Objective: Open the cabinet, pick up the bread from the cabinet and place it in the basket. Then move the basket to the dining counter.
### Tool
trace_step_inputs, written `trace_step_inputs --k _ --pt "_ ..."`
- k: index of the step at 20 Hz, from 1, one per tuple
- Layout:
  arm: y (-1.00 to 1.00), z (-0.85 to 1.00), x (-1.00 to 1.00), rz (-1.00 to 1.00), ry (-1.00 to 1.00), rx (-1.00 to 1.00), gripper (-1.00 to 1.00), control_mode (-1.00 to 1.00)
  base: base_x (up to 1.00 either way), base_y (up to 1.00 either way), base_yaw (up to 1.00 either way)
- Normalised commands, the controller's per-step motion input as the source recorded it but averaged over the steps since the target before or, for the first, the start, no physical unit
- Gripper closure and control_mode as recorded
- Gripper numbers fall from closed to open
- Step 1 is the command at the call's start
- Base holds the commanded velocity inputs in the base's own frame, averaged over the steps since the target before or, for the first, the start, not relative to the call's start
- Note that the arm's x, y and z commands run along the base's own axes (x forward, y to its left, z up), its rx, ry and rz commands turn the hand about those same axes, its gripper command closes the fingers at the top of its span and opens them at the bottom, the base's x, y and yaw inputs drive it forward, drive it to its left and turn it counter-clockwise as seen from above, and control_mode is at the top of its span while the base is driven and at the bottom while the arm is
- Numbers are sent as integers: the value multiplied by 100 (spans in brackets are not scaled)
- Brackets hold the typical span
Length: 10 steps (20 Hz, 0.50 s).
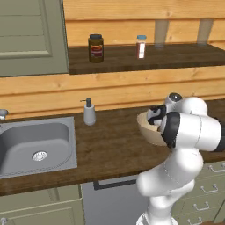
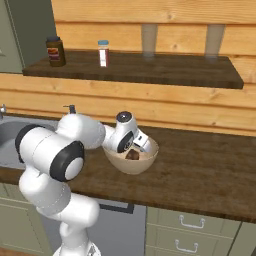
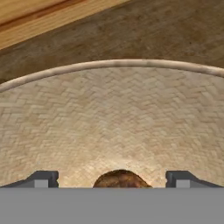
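Observation:
The beige basket (image 2: 129, 167) stands on the dark wooden worktop (image 2: 200, 165), to the right of the sink. The small dark-brown bread (image 2: 132, 155) lies at its bottom. My gripper (image 2: 136, 145) reaches down inside the basket, just above the bread. In the hand view my gripper (image 3: 113, 179) is open, its fingertips (image 3: 43, 179) wide apart on either side of the bread (image 3: 120, 178), clear of it. The woven wall of the basket (image 3: 113, 109) rises behind. In the left base view my arm hides part of the basket (image 1: 146, 131). The cabinet door (image 1: 26, 35) in view is shut. The dining counter is out of view.
On the cabinet shelf (image 1: 176, 55) stand a dark jar with a red and orange label (image 1: 96, 47) and a small white bottle (image 1: 141, 46). A soap dispenser (image 1: 89, 112) stands beside the grey sink (image 1: 35, 145). Drawers (image 2: 190, 225) lie below the worktop.

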Motion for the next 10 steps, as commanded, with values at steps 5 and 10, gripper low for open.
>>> trace_step_inputs --k 5,10 --pt "5 56 -24 0 0 0 -100 -100 0 0 0" --pt "39 85 -65 2 -4 0 -100 -100 0 0 0"
